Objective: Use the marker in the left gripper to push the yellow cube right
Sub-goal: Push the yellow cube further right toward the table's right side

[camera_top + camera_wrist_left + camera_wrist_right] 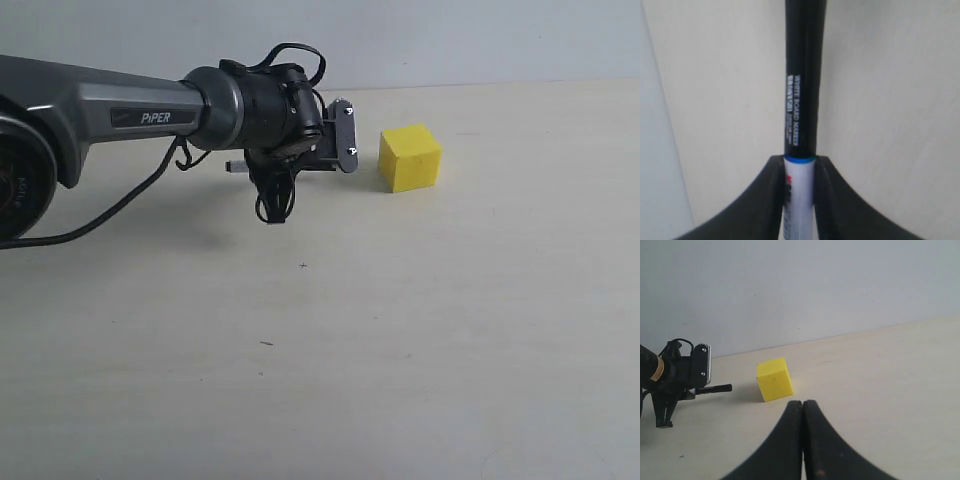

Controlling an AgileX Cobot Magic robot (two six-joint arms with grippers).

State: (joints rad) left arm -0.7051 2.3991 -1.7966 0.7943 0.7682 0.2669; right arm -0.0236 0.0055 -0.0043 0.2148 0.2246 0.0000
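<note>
The yellow cube (410, 157) stands on the pale table, right of my left gripper (318, 162). In the left wrist view that gripper (799, 161) is shut on the marker (800, 100), its fingers pinching the white barrel just below the long black cap. From the right wrist view the cap (715, 388) lies level and points at the cube (774, 379), with a short gap between them. My right gripper (803, 403) is shut with nothing in it, a little way from the cube. It does not appear in the exterior view.
The dark grey PIPER arm (120, 110) reaches in from the left with a black cable (100, 220) trailing beneath it. A light wall (815, 285) backs the table (400, 350).
</note>
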